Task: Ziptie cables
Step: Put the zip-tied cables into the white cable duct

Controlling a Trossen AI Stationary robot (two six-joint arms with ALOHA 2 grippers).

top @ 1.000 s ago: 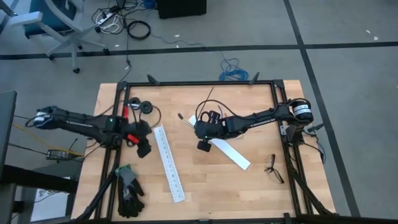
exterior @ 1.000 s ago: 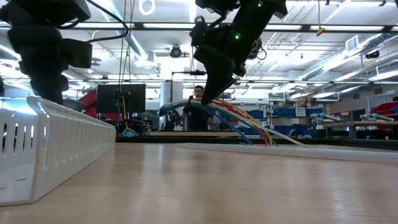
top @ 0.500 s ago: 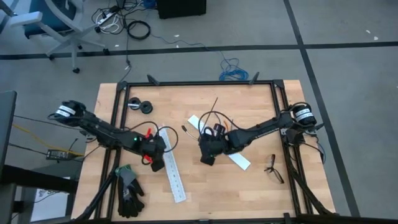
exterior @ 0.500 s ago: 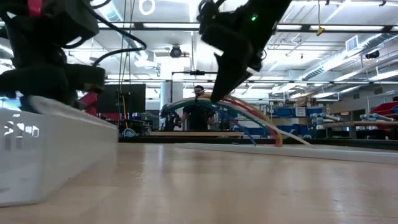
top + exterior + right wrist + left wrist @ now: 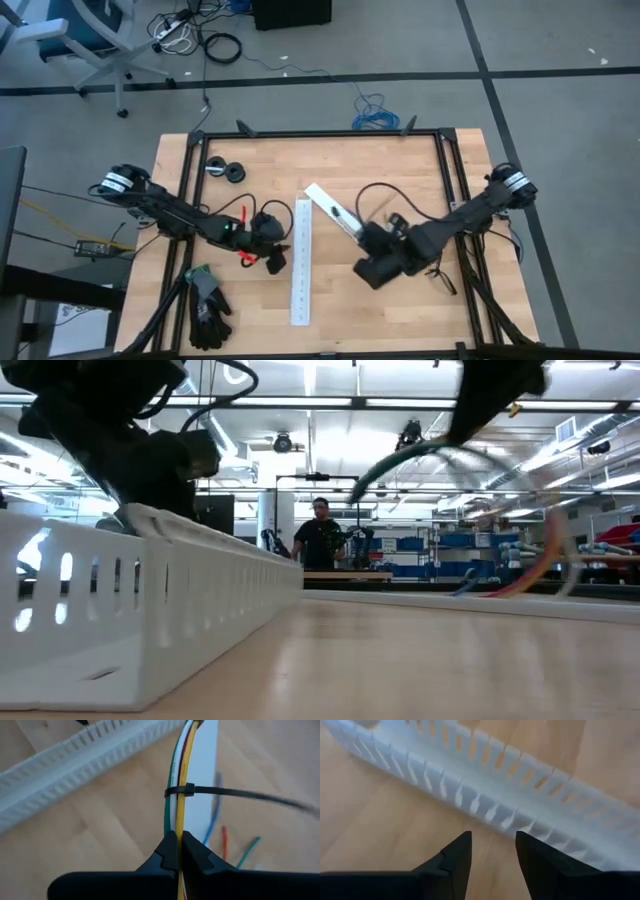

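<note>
The cables (image 5: 179, 767) are a thin bundle of yellow, green, dark red and white wires, running ahead from my right gripper (image 5: 176, 851), which is shut on them. The black ziptie (image 5: 235, 793) is looped round the bundle a little ahead of the fingertips, its tail sticking out sideways. In the high view my right gripper (image 5: 367, 272) hangs right of the table's middle. My left gripper (image 5: 492, 851) is open, just short of a long white slotted strip (image 5: 485, 795); whether a fingertip touches the strip I cannot tell. In the high view my left gripper (image 5: 272, 256) is left of that strip (image 5: 300, 262). My right gripper pinches the wire bundle (image 5: 178, 832) between its two fingers, which slant down from the table's right and lie along the wires. The ziptie's loop (image 5: 181, 790) sits ahead of the fingertips. The bundle arcs clear of the table (image 5: 420, 455); its loose ends (image 5: 520, 575) trail lower.
A flat white strip (image 5: 332, 208) lies slantwise under the cables. Spectacles (image 5: 441, 276) lie near the right edge, black gloves (image 5: 208, 305) at the near left corner, and two dark rolls (image 5: 225, 170) at the far left. A person (image 5: 320, 535) stands in the room beyond.
My right gripper has gone up and toward the table's near right, rolling as it went, with the cables still in it. My left gripper has moved right toward the middle and sunk. The slotted strip's far end has swung right, so the strip now lies straight from near to far.
</note>
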